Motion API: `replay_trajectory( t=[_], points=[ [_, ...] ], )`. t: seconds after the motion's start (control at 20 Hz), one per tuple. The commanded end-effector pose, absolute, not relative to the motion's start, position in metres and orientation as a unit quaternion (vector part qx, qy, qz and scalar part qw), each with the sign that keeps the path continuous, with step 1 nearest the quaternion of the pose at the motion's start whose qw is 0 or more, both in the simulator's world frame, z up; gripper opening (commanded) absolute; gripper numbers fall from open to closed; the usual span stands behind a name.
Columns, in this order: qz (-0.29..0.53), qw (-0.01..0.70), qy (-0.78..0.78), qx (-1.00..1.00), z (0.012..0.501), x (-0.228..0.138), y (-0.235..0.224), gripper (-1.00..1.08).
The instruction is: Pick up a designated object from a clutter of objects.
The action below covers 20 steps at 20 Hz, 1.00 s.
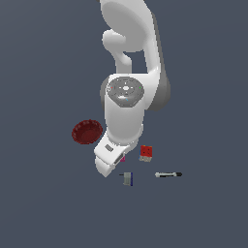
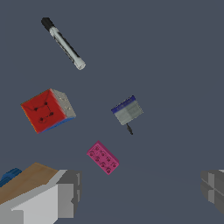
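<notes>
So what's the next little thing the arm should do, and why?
Probably shift the open fingers over the grey item before coming down. In the wrist view it lies clear of the fingers, with the pink brick nearer to them, so dropping straight down risks catching the brick instead. The red cube and marker lie farther off.
</notes>
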<state>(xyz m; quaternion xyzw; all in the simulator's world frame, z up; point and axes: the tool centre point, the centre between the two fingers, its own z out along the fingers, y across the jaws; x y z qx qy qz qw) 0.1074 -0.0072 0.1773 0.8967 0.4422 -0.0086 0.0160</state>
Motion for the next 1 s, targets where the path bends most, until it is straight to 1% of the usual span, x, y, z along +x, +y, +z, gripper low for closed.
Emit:
replay_trajectory(
  t=[0.0,0.6,0.95],
  points=[
    [-0.009,0.015,0.474,0.880,0.164,0.113,-0.006,1.00],
    [-0.005,0.006,0.609,0.793,0.100,0.136,0.001,1.00],
    [-0.002,0.002,0.656,0.755,0.075,0.142,0.004,1.00]
  ],
)
